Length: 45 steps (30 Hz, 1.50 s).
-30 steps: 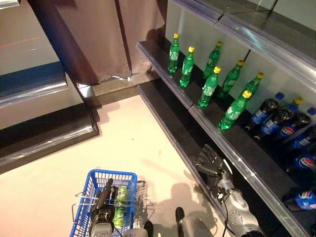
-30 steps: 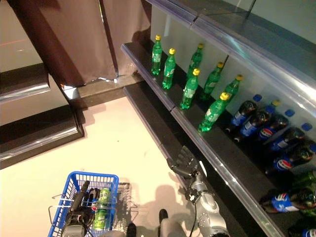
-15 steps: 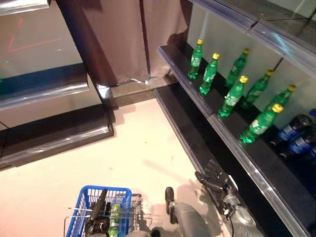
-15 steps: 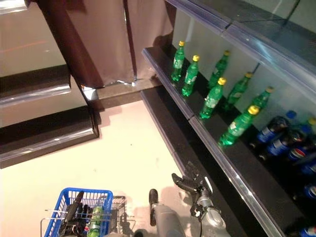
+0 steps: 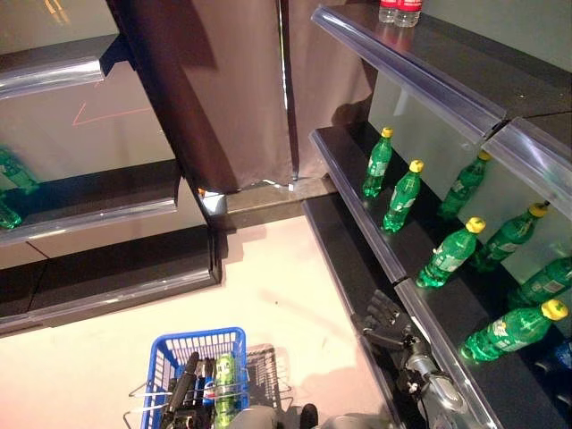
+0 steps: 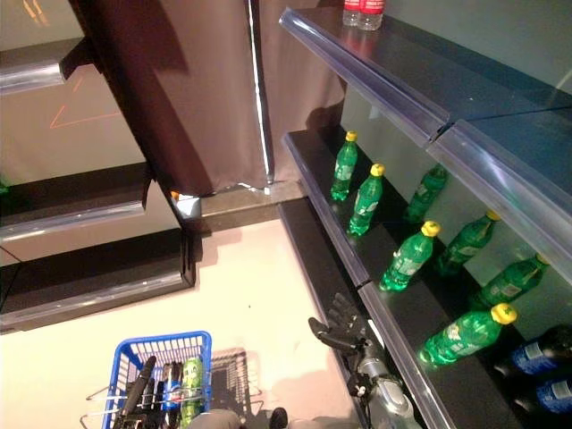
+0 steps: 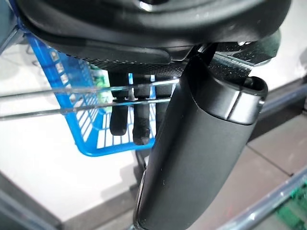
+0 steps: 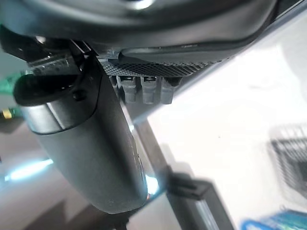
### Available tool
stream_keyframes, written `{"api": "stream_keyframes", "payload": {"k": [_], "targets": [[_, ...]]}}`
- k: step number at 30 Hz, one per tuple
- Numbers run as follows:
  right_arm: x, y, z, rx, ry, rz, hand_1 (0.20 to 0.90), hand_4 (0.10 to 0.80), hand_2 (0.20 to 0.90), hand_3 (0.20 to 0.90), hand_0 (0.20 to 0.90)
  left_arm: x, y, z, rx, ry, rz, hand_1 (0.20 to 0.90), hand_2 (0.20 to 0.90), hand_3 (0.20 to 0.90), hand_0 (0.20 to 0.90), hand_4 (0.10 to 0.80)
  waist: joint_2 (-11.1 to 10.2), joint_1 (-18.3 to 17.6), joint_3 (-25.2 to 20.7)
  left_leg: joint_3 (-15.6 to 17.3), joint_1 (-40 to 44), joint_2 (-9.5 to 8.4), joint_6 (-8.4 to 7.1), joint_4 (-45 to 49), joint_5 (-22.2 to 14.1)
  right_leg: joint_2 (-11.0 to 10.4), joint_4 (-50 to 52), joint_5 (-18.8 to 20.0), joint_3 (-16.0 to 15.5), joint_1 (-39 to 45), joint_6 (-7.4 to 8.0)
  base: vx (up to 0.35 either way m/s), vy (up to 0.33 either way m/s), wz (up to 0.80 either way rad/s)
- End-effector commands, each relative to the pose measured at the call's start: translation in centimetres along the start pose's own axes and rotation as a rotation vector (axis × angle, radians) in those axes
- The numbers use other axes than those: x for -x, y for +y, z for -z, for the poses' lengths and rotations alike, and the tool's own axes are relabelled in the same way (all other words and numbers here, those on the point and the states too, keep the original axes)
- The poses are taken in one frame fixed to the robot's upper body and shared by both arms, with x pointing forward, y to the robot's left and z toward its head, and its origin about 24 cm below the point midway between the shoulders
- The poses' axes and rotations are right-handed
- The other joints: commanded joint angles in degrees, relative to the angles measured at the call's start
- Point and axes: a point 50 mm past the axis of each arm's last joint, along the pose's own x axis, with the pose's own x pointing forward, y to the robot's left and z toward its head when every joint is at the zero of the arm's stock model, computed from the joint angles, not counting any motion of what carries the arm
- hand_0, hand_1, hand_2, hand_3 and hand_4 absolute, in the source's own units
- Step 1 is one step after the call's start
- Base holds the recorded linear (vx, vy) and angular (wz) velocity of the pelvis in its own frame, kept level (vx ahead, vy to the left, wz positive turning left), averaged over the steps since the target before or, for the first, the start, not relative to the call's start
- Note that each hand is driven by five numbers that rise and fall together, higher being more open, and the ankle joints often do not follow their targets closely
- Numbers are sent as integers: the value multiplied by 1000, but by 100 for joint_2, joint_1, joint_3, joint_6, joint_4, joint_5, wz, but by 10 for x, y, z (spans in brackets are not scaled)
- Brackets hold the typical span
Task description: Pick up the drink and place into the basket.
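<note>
The blue basket (image 5: 170,357) hangs low at the left, held off the floor. My left hand (image 5: 185,382) is shut on its thin wire handles (image 7: 67,101), with fingers (image 7: 139,117) curled over them. A green can (image 5: 223,382) and a darker drink (image 6: 170,390) lie inside the basket. My right hand (image 5: 380,315) is open and empty, low beside the front edge of the bottom shelf; it also shows in the right eye view (image 6: 338,323). Green bottles with yellow caps (image 5: 401,197) stand on the shelf above and to the right of it.
Dark shelving (image 5: 357,214) runs along the right with a silver front rail. Blue-capped dark bottles (image 6: 536,357) stand further right. Two bottles (image 5: 398,9) stand on the top shelf. A dark curtain (image 5: 223,89) hangs at the back, and low shelves (image 5: 98,268) line the left.
The whole picture has shifted, so the camera has moved: more of the upper shelf and curtain shows now. The right hand stays open by the shelf edge, and the basket still hangs at left.
</note>
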Motion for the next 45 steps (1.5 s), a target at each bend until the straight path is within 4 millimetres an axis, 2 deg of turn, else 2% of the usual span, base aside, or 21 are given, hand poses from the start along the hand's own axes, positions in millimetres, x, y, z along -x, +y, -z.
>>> {"api": "stream_keyframes", "payload": {"k": [1,3,5,8,9,11,13,14,17,18,21,22,23,24,26,27,29,30,32,39,45], "targets": [[-15,22,-56,70,-245,-161,900,800,900,900,900,1,-76,-66,-84,-274,431,300,300,200,300,100,184,240,-109,-337,37,161,1,-1098,1365,-108,84,-196,881,398,921,349,127,-16],[-13,23,-55,77,-242,-181,900,800,900,900,900,2,-73,-64,-76,-273,431,300,300,200,300,100,231,322,-86,-585,-132,217,-125,-1428,1770,-47,95,-308,1103,575,920,366,174,-46],[-9,22,-54,90,-237,-194,900,800,900,900,900,2,-72,-65,-73,-275,430,300,300,200,300,100,230,361,-80,-652,-277,213,-143,-1386,1865,-87,131,-433,1230,720,942,322,215,-51],[-9,20,-53,110,-227,-211,900,800,900,900,900,-1,-72,-65,-64,-281,420,300,300,200,300,100,147,352,-144,-645,-246,171,-33,-1126,1469,-368,189,-575,1185,819,1080,292,290,-34],[-9,19,-53,114,-218,-211,900,800,900,900,900,-4,-74,-66,-65,-282,409,300,300,200,300,100,113,324,-196,-642,-129,187,0,-1075,1311,-546,224,-581,1044,806,1166,286,312,-43],[-9,18,-54,111,-213,-201,900,800,900,900,900,-6,-76,-67,-68,-280,406,300,300,200,300,100,79,293,-225,-590,-96,158,50,-954,1183,-660,258,-577,1003,815,1225,266,306,-26],[-7,15,-52,86,-210,-174,900,800,900,900,900,-9,-78,-69,-91,-275,408,300,300,200,300,100,-13,243,-303,-486,-21,63,254,-783,932,-865,476,-535,997,727,1354,288,350,-13],[-7,15,-51,85,-209,-172,900,800,900,900,900,-9,-78,-69,-92,-274,408,300,300,200,300,100,-20,243,-309,-479,-19,56,266,-774,920,-874,496,-530,1000,715,1362,230,310,-2],[-4,15,-47,65,-224,-138,900,800,900,900,900,-9,-82,-68,-134,-259,423,300,300,200,300,100,-97,176,-337,-304,66,-72,525,-660,717,-1064,1312,-118,1009,330,1515,206,313,0],[-3,15,-46,61,-230,-128,900,800,900,900,900,-10,-80,-70,-142,-256,428,300,300,200,300,100,-79,175,-330,-148,143,-113,610,-609,606,-1251,1985,303,882,22,1493,172,295,-7],[-1,16,-45,65,-230,-141,900,800,900,900,900,-9,-81,-75,-145,-264,423,300,300,200,300,100,4,185,-293,104,332,-85,665,-610,503,-1483,2806,662,632,-497,1403,155,272,-33],[-1,16,-45,69,-230,-152,900,800,900,900,900,-9,-81,-77,-138,-271,419,300,300,200,300,100,23,177,-276,149,423,-79,660,-635,486,-1453,2736,598,537,-667,1337,196,223,-49],[-1,17,-48,71,-237,-165,900,800,900,900,900,-9,-81,-78,-131,-280,420,300,300,200,300,100,32,155,-243,184,543,-68,625,-712,496,-1280,2323,335,376,-758,1263,174,121,-53],[-2,17,-50,74,-238,-174,900,800,900,900,900,-8,-81,-78,-126,-286,419,300,300,200,300,100,17,152,-233,200,586,-82,609,-747,497,-1222,2066,288,267,-752,1272,196,71,-73],[-3,20,-53,89,-247,-194,900,800,900,900,900,-8,-82,-78,-113,-297,415,300,300,200,300,100,4,136,-184,230,725,-105,574,-846,478,-1105,1473,237,37,-736,1307,136,4,-59],[-5,23,-57,105,-255,-211,900,800,900,900,900,-7,-83,-78,-111,-305,411,300,300,200,300,100,-54,110,-147,301,891,-157,531,-955,414,-978,919,359,-208,-880,1426,150,-38,-79],[-6,23,-61,123,-265,-225,900,800,900,900,900,-7,-84,-80,-108,-305,412,300,300,200,300,100,-99,56,-95,333,1094,-205,496,-1064,312,-846,481,556,-308,-1005,1535,139,-62,-72],[-6,23,-62,130,-269,-230,900,800,900,900,900,-7,-85,-80,-107,-305,413,300,300,200,300,100,-124,21,-87,345,1179,-225,492,-1090,256,-815,413,713,-317,-1067,1592,100,-85,-23],[-4,22,-62,143,-272,-236,900,800,900,900,900,-8,-85,-77,-106,-296,418,300,300,200,300,100,-129,-59,-130,278,1239,-223,494,-1120,213,-729,255,686,-98,-992,1524,87,-101,-9],[-7,20,-61,193,-271,-214,900,800,900,900,900,-7,-96,-58,-107,-252,448,300,300,200,300,100,-96,-129,-334,289,1344,-125,408,-1406,329,-510,-265,602,130,-456,1375,53,-116,-12],[-12,24,-66,220,-281,-231,900,800,900,900,900,-6,-104,-50,-102,-241,476,300,300,200,300,100,-56,-166,-325,324,1327,-59,387,-1414,333,-451,-261,474,239,-343,1332,26,-68,-1]]}}
